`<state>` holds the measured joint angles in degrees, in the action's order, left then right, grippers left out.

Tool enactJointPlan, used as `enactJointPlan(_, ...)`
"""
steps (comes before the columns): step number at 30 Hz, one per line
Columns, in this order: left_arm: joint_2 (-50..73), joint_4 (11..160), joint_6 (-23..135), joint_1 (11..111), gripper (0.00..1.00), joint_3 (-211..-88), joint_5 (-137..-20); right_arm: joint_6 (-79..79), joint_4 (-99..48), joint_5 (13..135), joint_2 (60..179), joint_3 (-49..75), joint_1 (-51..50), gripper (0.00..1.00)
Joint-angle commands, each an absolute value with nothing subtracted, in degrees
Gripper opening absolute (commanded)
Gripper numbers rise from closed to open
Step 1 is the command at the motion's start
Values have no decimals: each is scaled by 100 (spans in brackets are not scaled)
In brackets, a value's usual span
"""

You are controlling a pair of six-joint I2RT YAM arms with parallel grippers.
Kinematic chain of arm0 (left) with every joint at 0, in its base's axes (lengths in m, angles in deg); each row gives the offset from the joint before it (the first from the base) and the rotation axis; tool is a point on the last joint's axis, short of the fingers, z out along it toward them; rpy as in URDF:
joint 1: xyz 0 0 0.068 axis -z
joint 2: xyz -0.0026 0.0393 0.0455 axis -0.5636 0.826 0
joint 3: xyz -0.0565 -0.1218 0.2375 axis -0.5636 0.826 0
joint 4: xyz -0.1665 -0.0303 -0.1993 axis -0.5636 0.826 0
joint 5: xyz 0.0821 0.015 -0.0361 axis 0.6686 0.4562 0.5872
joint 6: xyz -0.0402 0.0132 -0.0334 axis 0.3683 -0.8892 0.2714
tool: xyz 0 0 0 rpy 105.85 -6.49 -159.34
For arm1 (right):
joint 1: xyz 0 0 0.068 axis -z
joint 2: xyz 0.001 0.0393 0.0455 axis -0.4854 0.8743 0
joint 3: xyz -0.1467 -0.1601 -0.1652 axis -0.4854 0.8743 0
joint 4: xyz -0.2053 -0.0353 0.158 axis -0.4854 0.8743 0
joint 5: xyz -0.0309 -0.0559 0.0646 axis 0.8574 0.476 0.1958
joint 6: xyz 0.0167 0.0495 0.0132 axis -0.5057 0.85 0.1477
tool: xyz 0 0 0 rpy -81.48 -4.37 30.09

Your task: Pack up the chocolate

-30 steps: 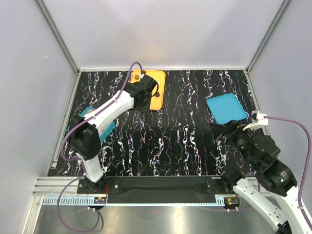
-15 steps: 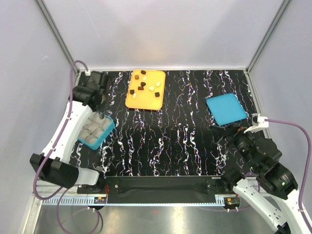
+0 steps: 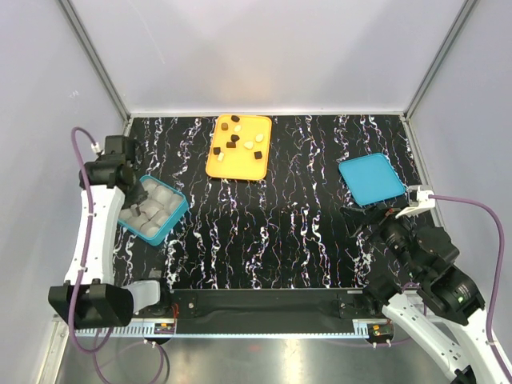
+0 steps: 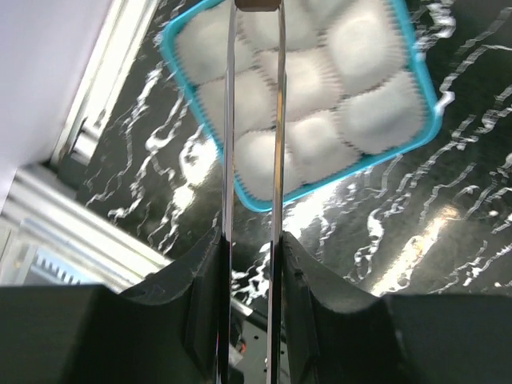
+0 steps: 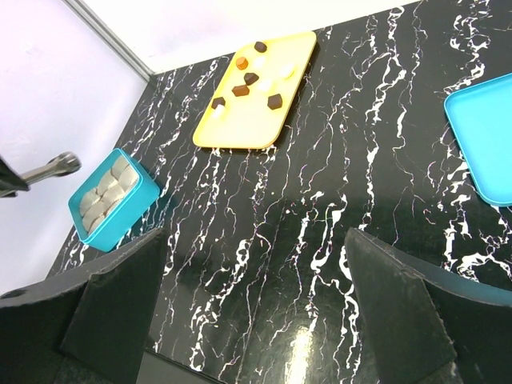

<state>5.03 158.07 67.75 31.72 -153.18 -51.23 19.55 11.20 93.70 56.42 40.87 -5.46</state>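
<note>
Now most of the chocolate point(image 3: 231, 145) sits on the orange tray point(image 3: 240, 168) at the far side of the tabletop point(image 3: 304, 232), a bit left of the middle. Some bits are dark brown blocks point(image 3: 258, 154) & some are pale yellow rounds point(image 3: 259, 138), spread out w/ gaps btw them.

The teal box point(image 3: 171, 226) is by the left edge, well apart from the tray. It is full of white paper cups point(image 4: 352, 120). The left end effector point(image 4: 256, 24) hangs over the box, its two thin fingers point(image 4: 229, 120) close together & pointing at the cups. They squeeze one small brown piece point(image 4: 258, 4) right at the tips. It shows only at the very top of the left wrist view, so not much of it can be seen. Can't tell which cup it is over.

The right end effector point(image 5: 254, 240) is on the other side, high over the tabletop w/ its fingers spread wide apart, gripping nothing. The flat teal lid point(image 3: 371, 178) lies just beyond it, on the right.
</note>
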Motion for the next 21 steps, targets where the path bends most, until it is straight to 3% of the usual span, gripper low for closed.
enactJointPlan(1,209,16029,6641,2842,28,-15280,-5152,1779,741,9223,5587,4179,-559,100)
enactJointPlan(21,86,15776,6562,2358,31,-14656,-5424,1621,530,9136,5402,4390,-568,100)
